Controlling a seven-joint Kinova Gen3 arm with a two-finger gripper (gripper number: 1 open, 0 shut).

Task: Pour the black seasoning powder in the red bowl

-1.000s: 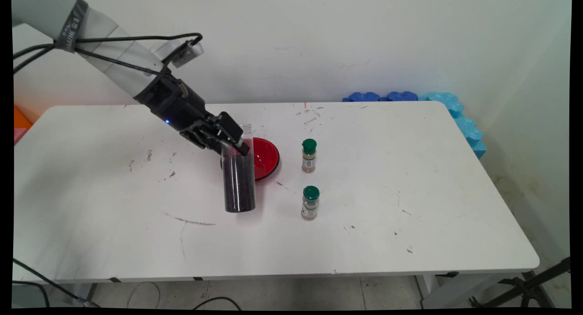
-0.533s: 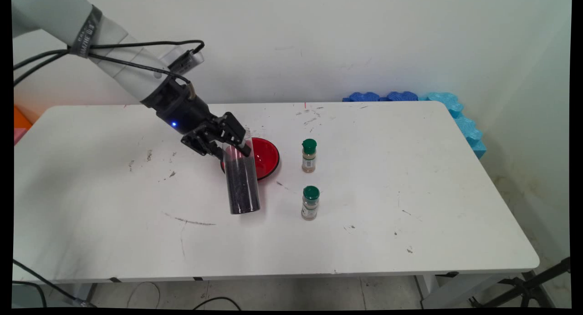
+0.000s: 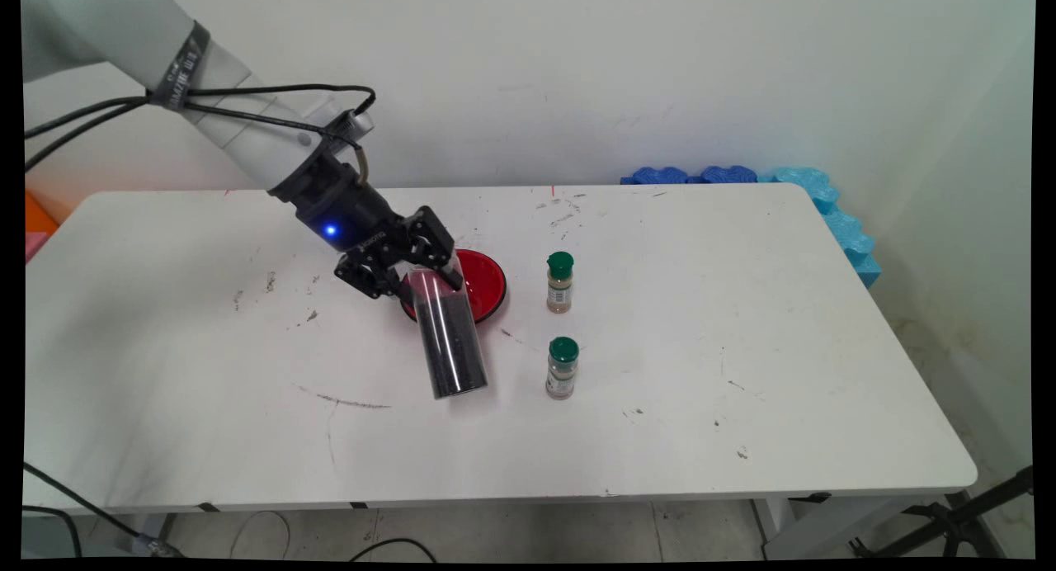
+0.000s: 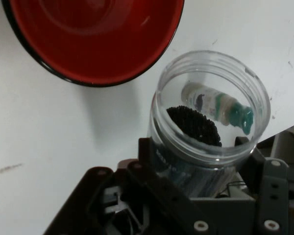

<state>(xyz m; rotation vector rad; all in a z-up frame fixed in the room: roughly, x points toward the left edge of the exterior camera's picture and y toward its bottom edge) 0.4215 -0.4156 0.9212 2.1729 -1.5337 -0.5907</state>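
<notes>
a clear jar (image 3: 447,332), mostly filled with dark grains, was held near its open mouth by the gripper (image 3: 419,264), whose fingers were clamped on it. behind it a red bowl (image 3: 483,284) was seen; what it held could not be told. the jar was kept above the white table (image 3: 742,348), tilted, its long axis running from the mouth at upper left down to the base at lower right. two green-capped spice bottles (image 3: 560,282) (image 3: 562,368) stood near on the right. wide bare table was left toward the near edge and right edge.
</notes>
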